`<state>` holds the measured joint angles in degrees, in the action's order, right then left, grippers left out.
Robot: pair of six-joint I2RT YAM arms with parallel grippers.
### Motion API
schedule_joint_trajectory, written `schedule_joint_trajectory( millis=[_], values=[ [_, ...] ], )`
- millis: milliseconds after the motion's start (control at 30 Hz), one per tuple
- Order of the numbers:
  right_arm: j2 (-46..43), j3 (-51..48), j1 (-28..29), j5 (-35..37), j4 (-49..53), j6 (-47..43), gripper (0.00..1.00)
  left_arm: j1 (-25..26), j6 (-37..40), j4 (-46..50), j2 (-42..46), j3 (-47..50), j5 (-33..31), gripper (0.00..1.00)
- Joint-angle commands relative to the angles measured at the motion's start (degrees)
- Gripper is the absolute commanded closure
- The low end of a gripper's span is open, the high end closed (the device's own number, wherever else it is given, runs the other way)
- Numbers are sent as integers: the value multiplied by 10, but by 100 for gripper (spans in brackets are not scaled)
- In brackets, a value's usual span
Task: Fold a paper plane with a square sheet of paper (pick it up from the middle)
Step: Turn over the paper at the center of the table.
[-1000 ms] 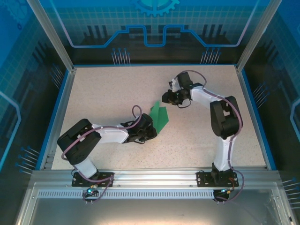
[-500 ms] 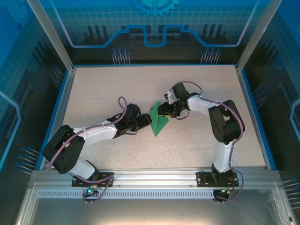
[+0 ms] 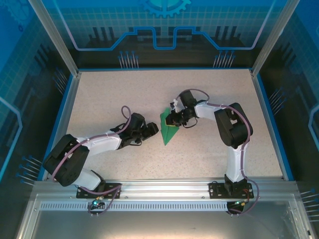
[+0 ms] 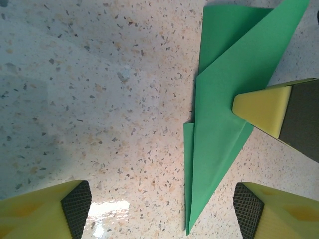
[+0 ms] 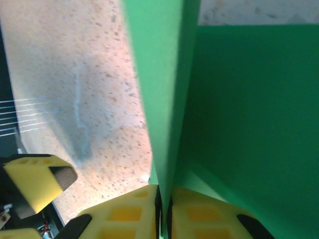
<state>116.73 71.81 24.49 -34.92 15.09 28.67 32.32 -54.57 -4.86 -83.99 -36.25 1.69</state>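
Note:
The green sheet of paper (image 3: 168, 132), folded into a narrow pointed dart like a paper plane, lies mid-table with its point toward the near edge. My right gripper (image 3: 170, 119) is shut on a raised fold at its wide far end. In the right wrist view the yellow fingers (image 5: 124, 214) pinch the upright green flap (image 5: 159, 99) at the right gripper (image 5: 163, 199). My left gripper (image 3: 153, 128) stands open just left of the paper. In the left wrist view the left gripper (image 4: 162, 206) straddles the dart's tip (image 4: 219, 129), touching nothing. The right gripper's finger (image 4: 261, 112) rests on the paper there.
The speckled table (image 3: 114, 94) is bounded by a blue rim (image 3: 62, 119) on the left, right and far sides. Metal frame posts stand at the corners. An aluminium rail (image 3: 164, 186) carrying both arm bases runs along the near edge.
My left gripper has let go of the paper, opened wide and drawn back to the left. The right gripper came down onto the paper's far end and shut on a fold.

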Motion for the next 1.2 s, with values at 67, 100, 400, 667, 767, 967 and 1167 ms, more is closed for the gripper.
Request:
schedule_joint_trajectory(
  millis=[67, 100, 400, 667, 767, 967, 1167],
  values=[
    [-41, -15, -15, -89, -96, 36, 92, -26, -9, -96, 27, 40, 86, 16],
    [-54, -20, -20, -103, -108, 45, 93, -29, -9, -112, 28, 46, 102, 13],
    [-131, -55, -47, -183, -180, 114, 93, -36, -66, -307, 3, 56, 221, 1],
    [-152, -61, -53, -198, -206, 164, 93, -37, -131, -454, -61, 46, 258, 9],
    [-148, -62, -53, -205, -206, 169, 92, -37, -118, -450, -58, 43, 247, 22],
    [-142, -66, -55, -204, -192, 164, 92, -36, -89, -446, -40, 44, 225, 47],
    [-144, -69, -56, -203, -180, 159, 91, -36, -63, -435, -26, 43, 208, 77]
  ],
)
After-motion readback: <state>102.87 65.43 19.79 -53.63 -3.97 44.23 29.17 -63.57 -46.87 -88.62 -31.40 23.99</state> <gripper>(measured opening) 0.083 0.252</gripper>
